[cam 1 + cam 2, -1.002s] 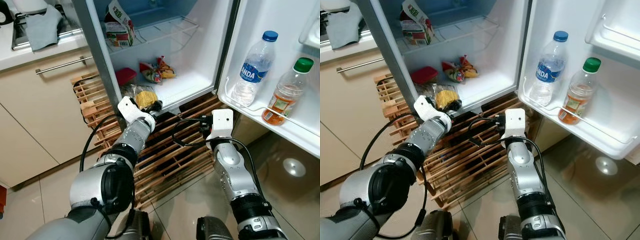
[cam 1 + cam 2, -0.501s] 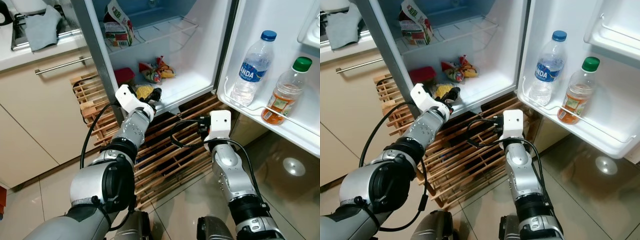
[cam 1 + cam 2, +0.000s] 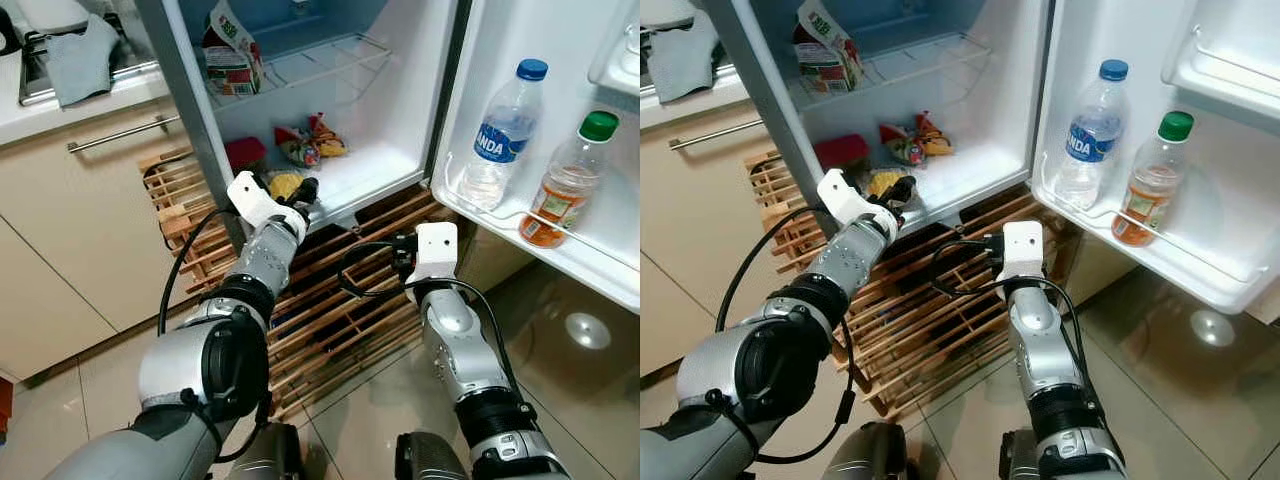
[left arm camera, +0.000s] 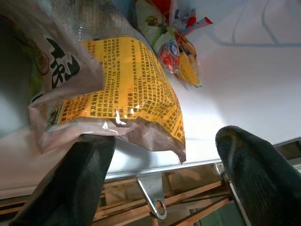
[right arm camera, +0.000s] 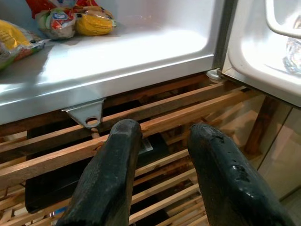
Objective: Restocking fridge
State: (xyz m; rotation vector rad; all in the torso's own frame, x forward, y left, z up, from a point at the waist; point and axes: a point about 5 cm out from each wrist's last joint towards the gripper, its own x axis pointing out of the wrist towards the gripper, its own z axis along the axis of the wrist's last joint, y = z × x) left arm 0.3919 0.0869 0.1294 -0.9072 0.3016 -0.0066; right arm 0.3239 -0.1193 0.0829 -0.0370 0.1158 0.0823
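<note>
The right tool (image 5: 162, 174) hangs over the wooden slats (image 3: 340, 320) below the fridge, fingers apart and holding nothing. Just beyond, the left tool (image 4: 164, 183) sits spread wide at the lip of the fridge floor (image 3: 370, 165), with the yellow packet (image 4: 127, 89) lying there ahead of its fingers. Farther off, two bottles (image 3: 505, 135) stand upright in the door rack (image 3: 560, 250).

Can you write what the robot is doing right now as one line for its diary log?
task: restocking fridge | left gripper: open, yellow packet on fridge floor before it | right gripper: open, idle by wooden rack
</note>
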